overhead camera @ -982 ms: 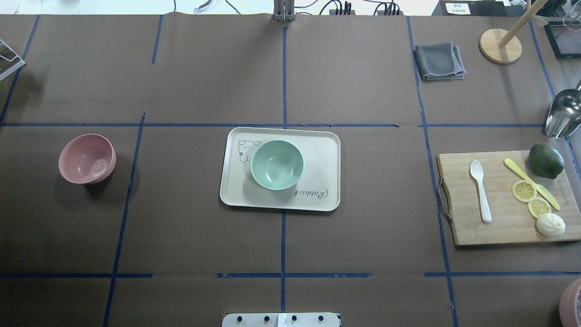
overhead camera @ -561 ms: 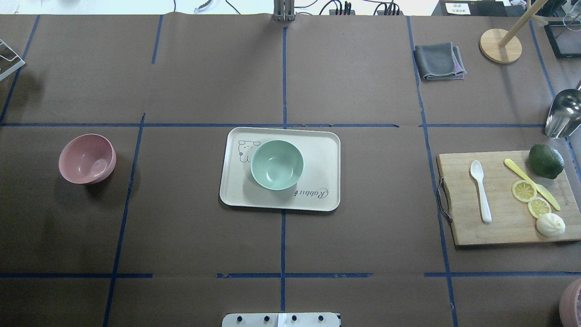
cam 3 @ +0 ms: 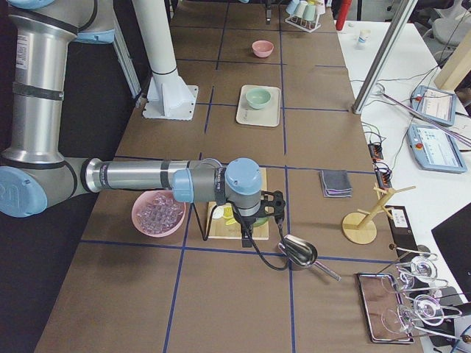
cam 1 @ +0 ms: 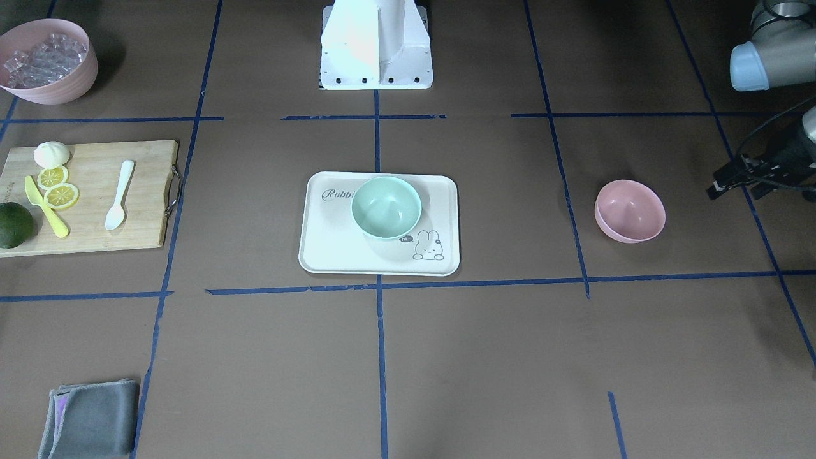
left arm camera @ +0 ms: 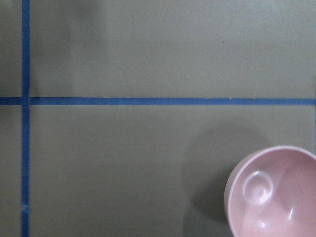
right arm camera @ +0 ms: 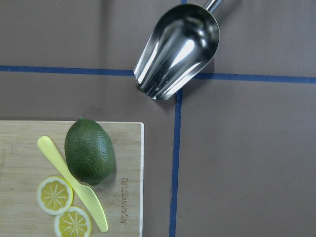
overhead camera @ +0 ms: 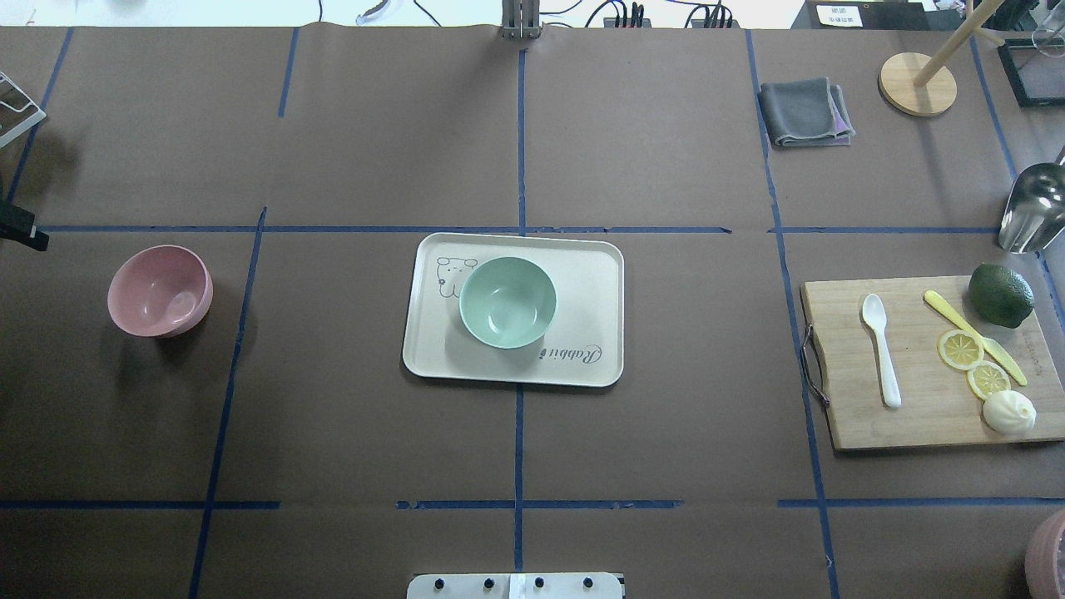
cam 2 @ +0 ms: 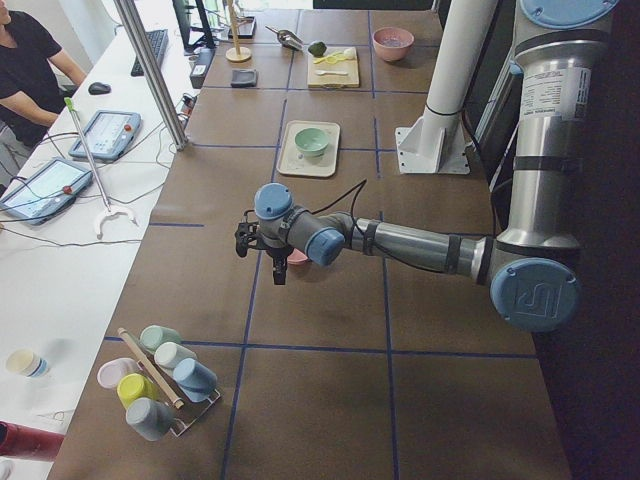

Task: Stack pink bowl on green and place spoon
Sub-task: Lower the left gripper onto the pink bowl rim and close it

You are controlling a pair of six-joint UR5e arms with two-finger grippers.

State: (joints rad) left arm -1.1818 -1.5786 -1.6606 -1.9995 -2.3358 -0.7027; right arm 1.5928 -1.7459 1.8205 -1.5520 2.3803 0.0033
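Note:
The pink bowl (overhead camera: 160, 290) stands empty on the table at the left; it also shows in the front view (cam 1: 630, 210) and at the lower right of the left wrist view (left arm camera: 274, 192). The green bowl (overhead camera: 507, 301) sits on the cream tray (overhead camera: 591, 291) at the centre. The white spoon (overhead camera: 881, 349) lies on the wooden cutting board (overhead camera: 923, 416) at the right. My left gripper (cam 1: 733, 182) hovers beside the pink bowl, apart from it; it is open. My right gripper (cam 3: 246, 234) hangs over the board's far end; it is open.
On the board lie a green avocado (right arm camera: 90, 150), lemon slices, a yellow knife and a white bun. A metal scoop (right arm camera: 175, 52) lies beyond the board. A pink bowl of ice (cam 1: 48, 60), a grey cloth (overhead camera: 805, 112) and a cup rack (cam 2: 160, 385) stand near the table edges.
A black part of my left arm has come into the overhead view at its left edge, near the pink bowl. The bowls, tray and spoon have not moved.

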